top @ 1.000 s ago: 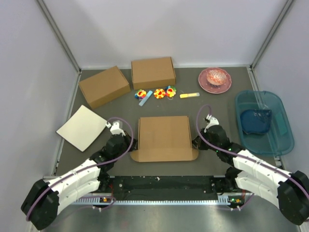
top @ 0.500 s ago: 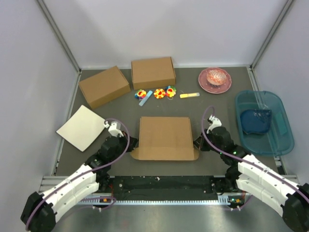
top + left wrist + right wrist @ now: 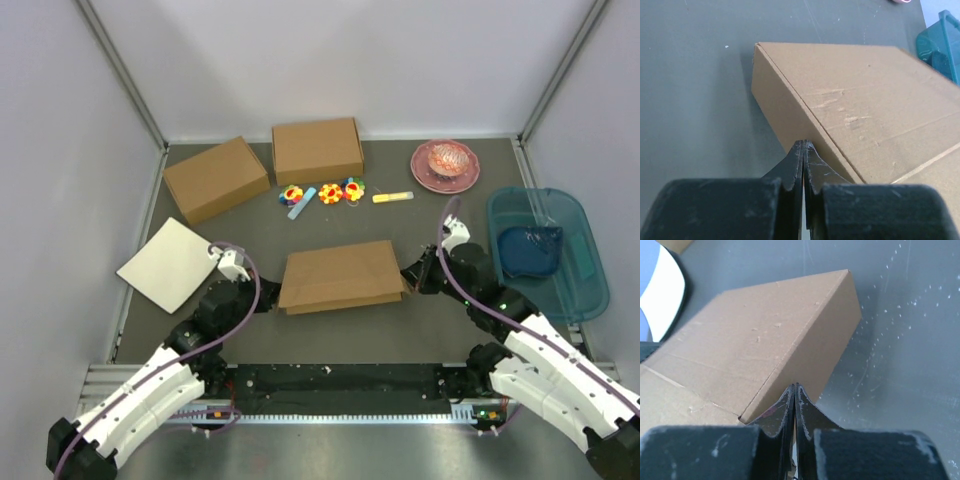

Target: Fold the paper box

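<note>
The paper box [image 3: 340, 272] is a brown cardboard mailer in the middle of the mat, folded into a shallow box with its near side raised. My left gripper [image 3: 262, 297] is shut at its left side wall. My right gripper [image 3: 408, 277] is shut at its right side wall. In the left wrist view the shut fingertips [image 3: 804, 145] meet the box's side wall [image 3: 790, 120] just below the top edge. In the right wrist view the shut fingertips [image 3: 794, 386] meet the side wall [image 3: 830, 360] the same way. Whatever cardboard lies between the pads is hidden.
Two formed brown boxes [image 3: 216, 178] [image 3: 317, 150] stand at the back left. An off-white board [image 3: 170, 264] lies left. Small coloured toys [image 3: 322, 193] and a yellow marker [image 3: 392, 197] lie behind the paper box. A pink plate [image 3: 445, 165] and a teal bin [image 3: 545, 252] sit right.
The already formed box with its near corner tabs has had its near side raised. Both grippers have moved up at its sides.
</note>
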